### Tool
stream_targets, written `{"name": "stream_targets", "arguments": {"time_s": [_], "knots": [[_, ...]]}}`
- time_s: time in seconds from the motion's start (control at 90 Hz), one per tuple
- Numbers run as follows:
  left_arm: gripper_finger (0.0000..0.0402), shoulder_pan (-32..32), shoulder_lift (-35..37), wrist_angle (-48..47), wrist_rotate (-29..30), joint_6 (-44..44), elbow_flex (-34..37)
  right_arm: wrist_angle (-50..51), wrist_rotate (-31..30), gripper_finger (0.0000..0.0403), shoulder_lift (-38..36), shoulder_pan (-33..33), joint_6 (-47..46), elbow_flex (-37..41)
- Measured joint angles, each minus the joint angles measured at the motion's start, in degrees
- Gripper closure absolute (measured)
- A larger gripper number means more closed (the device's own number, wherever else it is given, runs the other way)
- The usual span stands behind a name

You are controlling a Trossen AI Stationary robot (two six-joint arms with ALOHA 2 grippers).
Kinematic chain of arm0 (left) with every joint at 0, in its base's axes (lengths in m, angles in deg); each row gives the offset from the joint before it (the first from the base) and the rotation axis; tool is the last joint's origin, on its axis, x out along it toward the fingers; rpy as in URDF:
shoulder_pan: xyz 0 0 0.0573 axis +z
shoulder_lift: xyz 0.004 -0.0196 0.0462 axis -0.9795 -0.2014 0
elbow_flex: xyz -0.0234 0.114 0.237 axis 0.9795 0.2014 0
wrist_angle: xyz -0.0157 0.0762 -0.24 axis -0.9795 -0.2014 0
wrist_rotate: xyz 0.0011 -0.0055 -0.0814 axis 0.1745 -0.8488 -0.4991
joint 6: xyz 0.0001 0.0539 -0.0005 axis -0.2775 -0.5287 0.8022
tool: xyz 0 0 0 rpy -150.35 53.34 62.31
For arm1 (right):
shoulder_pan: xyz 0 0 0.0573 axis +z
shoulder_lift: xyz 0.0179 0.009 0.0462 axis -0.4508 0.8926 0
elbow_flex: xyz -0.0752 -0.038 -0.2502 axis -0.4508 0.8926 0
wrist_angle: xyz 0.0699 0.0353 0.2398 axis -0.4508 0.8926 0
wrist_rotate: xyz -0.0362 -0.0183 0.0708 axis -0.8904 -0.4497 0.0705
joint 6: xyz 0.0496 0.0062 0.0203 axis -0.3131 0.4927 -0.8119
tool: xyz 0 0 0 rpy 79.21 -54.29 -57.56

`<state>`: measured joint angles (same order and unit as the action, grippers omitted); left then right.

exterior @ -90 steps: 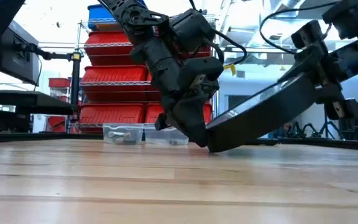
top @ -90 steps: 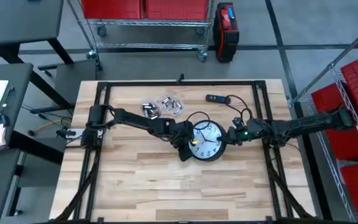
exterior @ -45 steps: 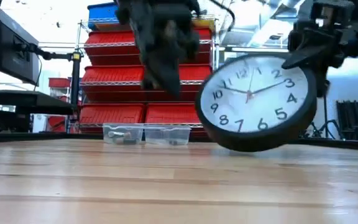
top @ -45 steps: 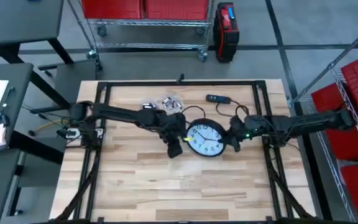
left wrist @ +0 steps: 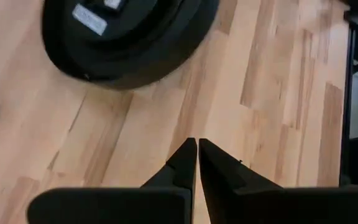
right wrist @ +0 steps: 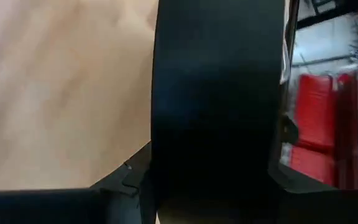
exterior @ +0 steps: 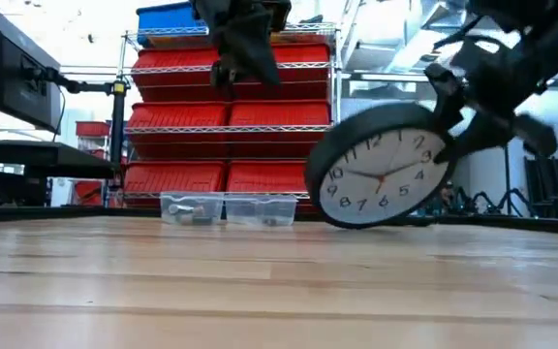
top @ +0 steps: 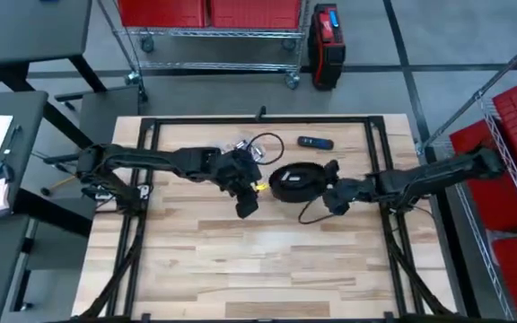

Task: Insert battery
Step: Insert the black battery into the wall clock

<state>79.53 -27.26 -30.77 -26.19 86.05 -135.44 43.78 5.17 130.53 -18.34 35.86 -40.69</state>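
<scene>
Left of the wall clock (top: 296,180), the left gripper (top: 247,203) hovers, fingers pressed together, holding nothing. The right gripper (top: 335,195), clamped on the clock's rim, props it nearly upright, likely exposing its back. Batteries are visible in the clear boxes.

Wooden surface (top: 240,260) bearing two clear boxes (exterior: 229,208) near the far edge, a small dark device (top: 314,142), and the clock's (exterior: 386,167) lower rim.

high: overhead, far | low: table-level | wrists: close | shared: clock (top: 296,180)
</scene>
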Motion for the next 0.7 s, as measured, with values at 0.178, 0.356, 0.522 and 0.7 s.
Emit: {"name": "stream_targets", "arguments": {"time_s": [0.178, 0.356, 0.522, 0.7], "knots": [[0.0402, 0.00, -0.02, -0.14, 0.02, 0.03, 0.02, -0.93, -1.98, 0.0257, 4.93, 2.58, -5.29, -0.06], [0.0402, 0.01, -0.02, -0.22, 0.07, -0.87, 0.02, 0.05, 2.11, 0.0174, 7.94, 4.06, -10.32, 0.37], [0.0402, 0.00, -0.04, -0.48, 0.11, -1.04, 0.02, 0.44, 1.40, 0.0122, 10.38, 3.95, -13.61, 0.21], [0.0402, 0.01, -0.07, -1.38, 0.11, -1.05, 0.05, 0.11, 1.09, 0.0121, 11.49, 3.95, -13.68, 0.20]]}}
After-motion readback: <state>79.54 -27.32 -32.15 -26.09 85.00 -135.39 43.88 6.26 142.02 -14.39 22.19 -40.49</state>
